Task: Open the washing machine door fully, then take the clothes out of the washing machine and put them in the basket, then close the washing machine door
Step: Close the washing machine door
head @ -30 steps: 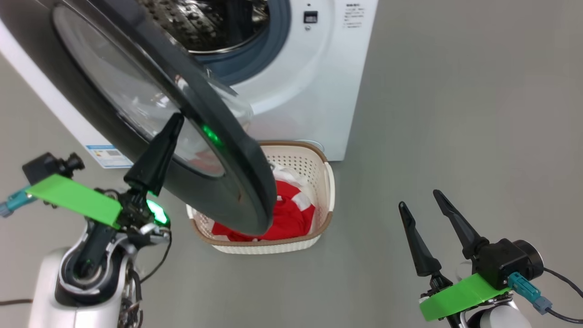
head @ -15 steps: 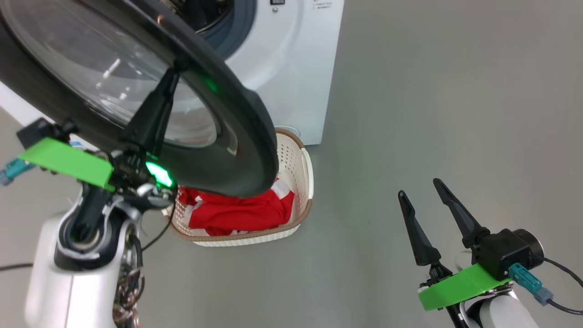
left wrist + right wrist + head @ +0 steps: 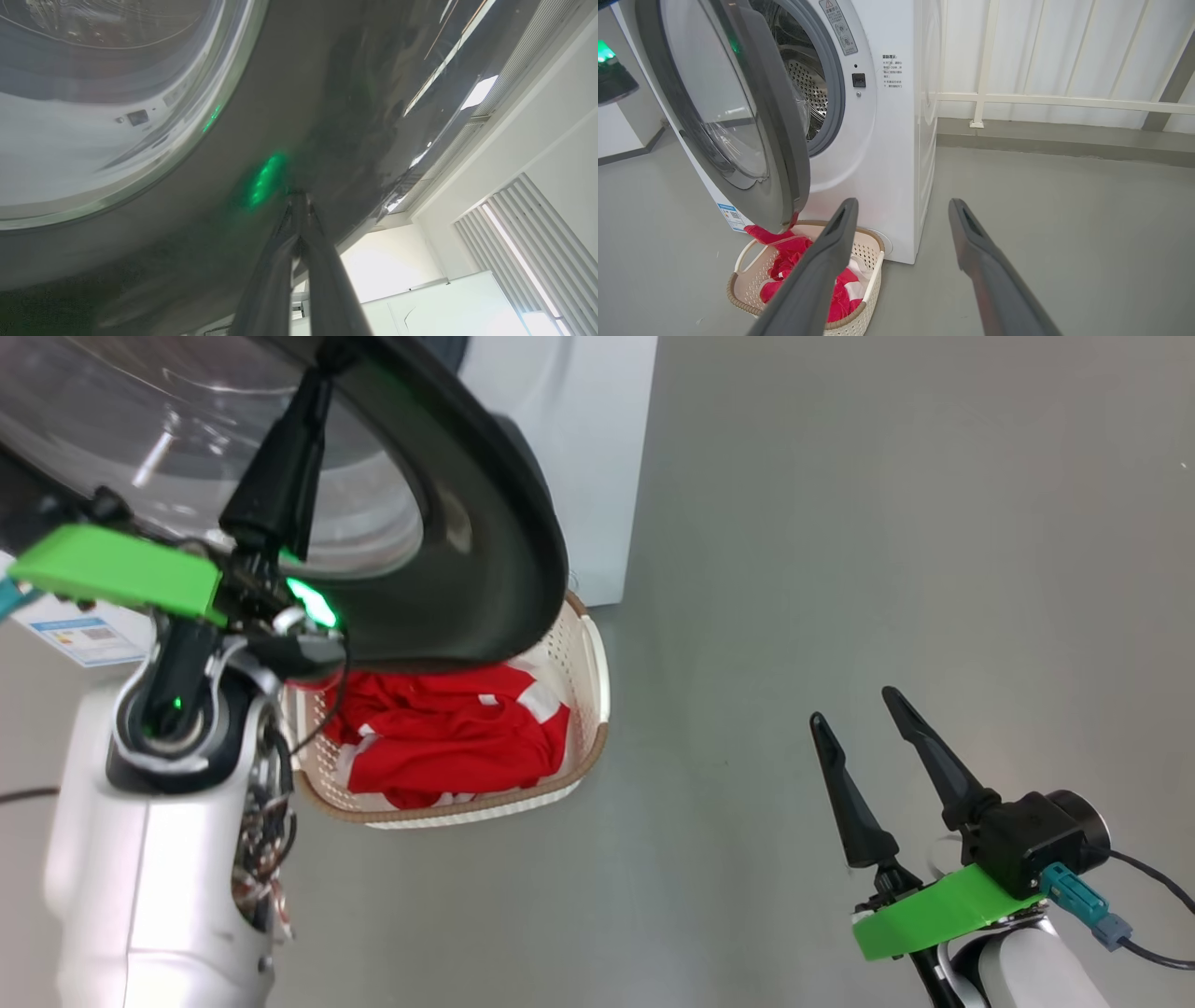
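The washing machine door (image 3: 485, 523), glossy black rim around bulging glass, stands part-way open over the basket. My left gripper (image 3: 317, 373) is shut, its fingertips pressed together against the door's rim (image 3: 327, 93), as the left wrist view shows at my left gripper (image 3: 298, 198). The cream basket (image 3: 467, 814) sits on the floor before the white washing machine (image 3: 597, 448) and holds the red and white clothes (image 3: 439, 737). My right gripper (image 3: 851, 705) hangs open and empty at the lower right. In the right wrist view, my right gripper (image 3: 902, 205) frames the machine (image 3: 887, 163), door (image 3: 780, 140), basket (image 3: 736, 291) and clothes (image 3: 784, 247).
The perforated steel drum (image 3: 808, 88) shows behind the door. Bare grey floor (image 3: 840, 523) spreads to the right of the machine and basket. A white railing and wall (image 3: 1064, 100) stand behind the machine. A blue label (image 3: 89, 637) sits low on the machine's front.
The head camera has shifted, so the whole picture has slid. The door has swung closer to the machine's front with my shut left gripper against its rim. My right gripper stays open.
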Available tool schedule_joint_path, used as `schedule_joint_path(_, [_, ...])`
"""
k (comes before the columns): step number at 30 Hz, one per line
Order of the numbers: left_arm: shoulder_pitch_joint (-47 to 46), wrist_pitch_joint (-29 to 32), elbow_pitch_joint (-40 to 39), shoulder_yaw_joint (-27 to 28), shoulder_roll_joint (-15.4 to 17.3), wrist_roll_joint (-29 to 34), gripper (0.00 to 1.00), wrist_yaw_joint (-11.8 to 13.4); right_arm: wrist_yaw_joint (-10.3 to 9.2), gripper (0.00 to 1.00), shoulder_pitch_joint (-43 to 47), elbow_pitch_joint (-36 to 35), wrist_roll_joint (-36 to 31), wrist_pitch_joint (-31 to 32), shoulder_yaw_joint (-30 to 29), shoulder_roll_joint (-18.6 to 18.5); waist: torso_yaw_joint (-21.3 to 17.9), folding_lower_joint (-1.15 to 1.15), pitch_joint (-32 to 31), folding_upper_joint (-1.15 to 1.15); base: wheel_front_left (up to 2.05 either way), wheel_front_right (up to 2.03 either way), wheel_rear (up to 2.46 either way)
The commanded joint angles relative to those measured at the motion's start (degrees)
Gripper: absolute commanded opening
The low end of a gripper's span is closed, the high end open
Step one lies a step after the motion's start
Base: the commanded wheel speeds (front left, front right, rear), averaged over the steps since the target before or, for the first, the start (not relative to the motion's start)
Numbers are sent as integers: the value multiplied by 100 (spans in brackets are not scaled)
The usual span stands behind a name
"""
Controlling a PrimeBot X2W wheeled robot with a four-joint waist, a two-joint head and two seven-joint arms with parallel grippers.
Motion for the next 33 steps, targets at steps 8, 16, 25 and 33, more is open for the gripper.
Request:
schedule_joint_path(8, [-721,-216,388,22,147,324,0,-117,26,100,-284,-137,99,-36,195,-34,-216,0,243,0,0,0,0])
schedule_joint_path(16, [-1263,-405,1024,129,183,392,0,-259,26,100,-380,-90,159,-36,270,-34,-383,0,380,0,0,0,0])
schedule_joint_path(25, [-1743,-580,1645,164,210,510,0,-465,26,100,-443,-68,162,-36,309,-34,-478,0,474,0,0,0,0])
schedule_joint_path(33, [-1760,-571,1905,174,226,522,0,-625,26,100,-427,-33,140,-36,267,-34,-434,0,411,0,0,0,0])
